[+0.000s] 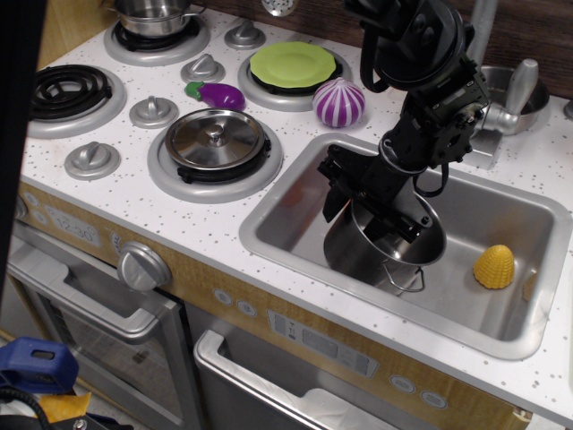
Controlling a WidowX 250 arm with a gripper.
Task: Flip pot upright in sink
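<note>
Here the gripper [374,199] pinches the rim of the pot [380,246], which sits nearly upright, mouth up, inside the sink [295,224], so the flip looks almost complete and next calls for settling it flat and letting go

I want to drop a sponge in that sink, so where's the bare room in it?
The sink floor is bare at its left end, between the left wall and the pot. A smaller bare strip lies between the pot and the yellow corn toy. The middle is crowded: the pincer is on the pot there.
</note>
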